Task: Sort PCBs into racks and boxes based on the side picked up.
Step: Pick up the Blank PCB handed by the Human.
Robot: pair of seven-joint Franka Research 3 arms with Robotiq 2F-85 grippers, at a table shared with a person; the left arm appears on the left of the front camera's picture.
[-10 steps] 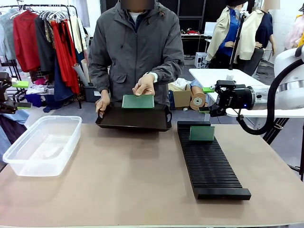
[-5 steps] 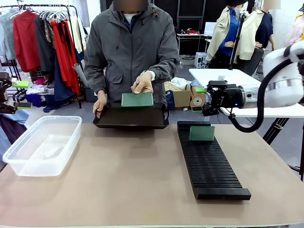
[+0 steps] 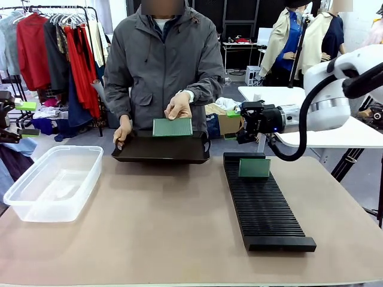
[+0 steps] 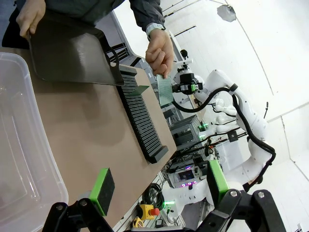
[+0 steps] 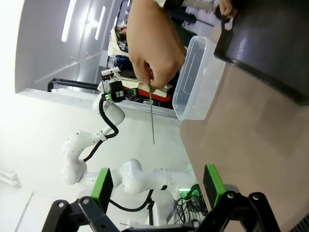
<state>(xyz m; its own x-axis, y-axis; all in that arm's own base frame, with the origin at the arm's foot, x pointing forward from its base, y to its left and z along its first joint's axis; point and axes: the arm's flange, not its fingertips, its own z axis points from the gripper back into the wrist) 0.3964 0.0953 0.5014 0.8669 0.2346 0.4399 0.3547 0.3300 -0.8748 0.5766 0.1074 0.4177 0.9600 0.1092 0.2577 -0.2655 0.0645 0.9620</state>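
The person's hand (image 3: 179,106) pinches one PCB (image 3: 173,127) by its top edge and holds it upright at the far side of the worktop (image 3: 149,233), face toward you. It sits just above the black tray (image 3: 160,152), which the other hand (image 3: 122,131) steadies. Held this way, the board's right edge is left free for a side-on grasp.

Your right gripper (image 3: 232,125) hangs just right of that edge and level with the board, jaws spread wide and empty. In the right wrist view the board shows edge-on between the green pads (image 5: 102,186), so the line-up looks good. The side you take should decide where it goes.

The rack (image 3: 266,209) lies on the right, running near to far, with a second PCB (image 3: 254,168) standing in a far slot. The clear box (image 3: 51,179) sits on the left with nothing visible in it. Your left gripper (image 4: 159,186) hovers near the box, jaws apart, holding nothing.
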